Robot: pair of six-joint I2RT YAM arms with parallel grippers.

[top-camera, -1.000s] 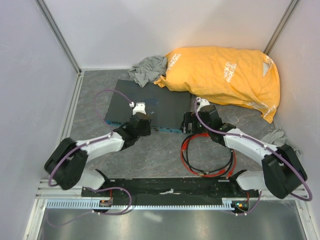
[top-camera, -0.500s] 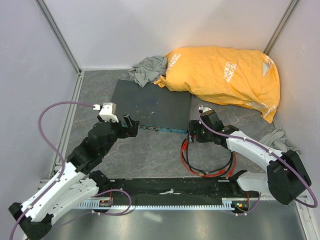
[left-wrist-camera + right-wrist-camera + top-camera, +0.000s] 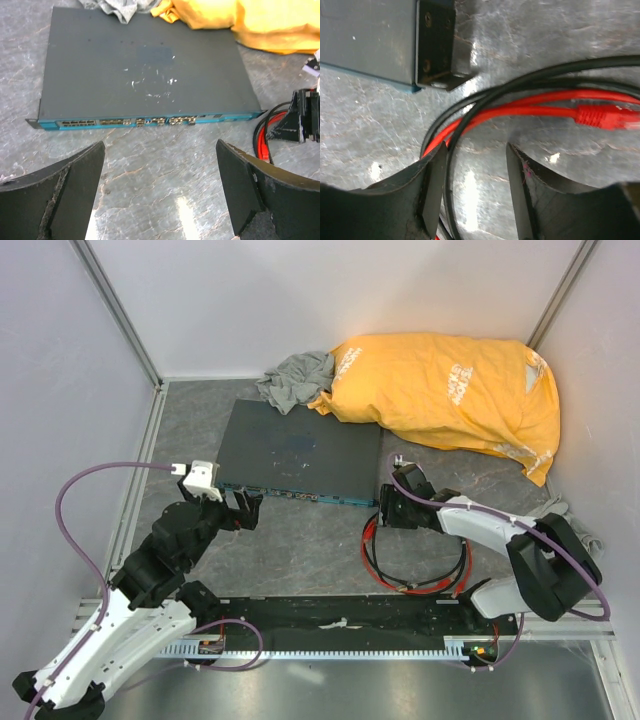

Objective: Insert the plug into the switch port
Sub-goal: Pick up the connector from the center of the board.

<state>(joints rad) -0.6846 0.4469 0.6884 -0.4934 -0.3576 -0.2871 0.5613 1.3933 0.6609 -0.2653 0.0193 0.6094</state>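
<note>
The switch (image 3: 300, 452) is a flat dark grey box; its blue-green front edge carries a row of ports (image 3: 140, 121). My left gripper (image 3: 240, 508) is open and empty, a little in front of that edge, and the left wrist view shows its gripper (image 3: 160, 150) over bare floor. The red cable (image 3: 372, 540) lies coiled with a black cable by the switch's right corner. Its red plug (image 3: 605, 116) lies loose on the floor. My right gripper (image 3: 476, 160) is open just over the cables, holding nothing; the black cable (image 3: 451, 150) runs along its left finger.
An orange bag (image 3: 450, 400) and a grey cloth (image 3: 295, 375) lie behind the switch. A black mounting ear (image 3: 437, 45) sticks out at the switch's right corner. Grey walls close in on the left, back and right. The arm bases' rail (image 3: 340, 615) runs along the near edge.
My left arm has risen from the switch's front edge and shifted left. My right gripper has moved from the switch's corner down to the cable coil.
</note>
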